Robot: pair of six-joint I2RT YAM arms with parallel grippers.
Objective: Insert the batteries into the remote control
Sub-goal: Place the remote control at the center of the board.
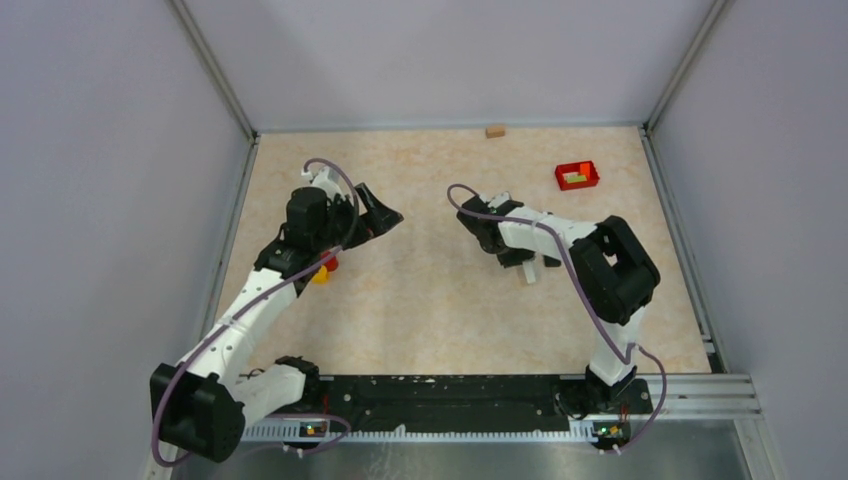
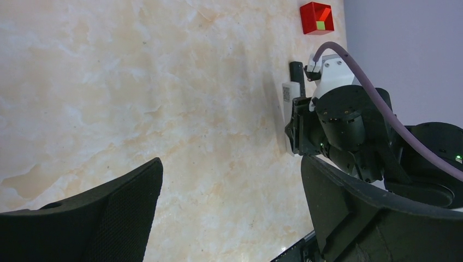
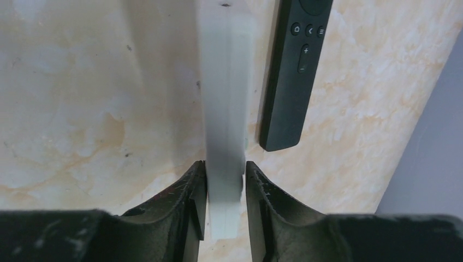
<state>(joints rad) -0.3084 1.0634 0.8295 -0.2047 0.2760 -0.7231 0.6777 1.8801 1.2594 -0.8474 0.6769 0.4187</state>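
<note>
Broadly, the marbled bench (image 1: 430,310) carries everything. The left tool (image 1: 383,207) hangs wide open and empty. The right tool (image 3: 225,169) is clamped on a long white bar (image 3: 224,82). Just beside the bar, the black remote control (image 3: 288,82) lies flat, buttons up.

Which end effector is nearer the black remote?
Right. The right end effector grips a white slab beside the black remote; the left end effector hangs open, well away.
</note>
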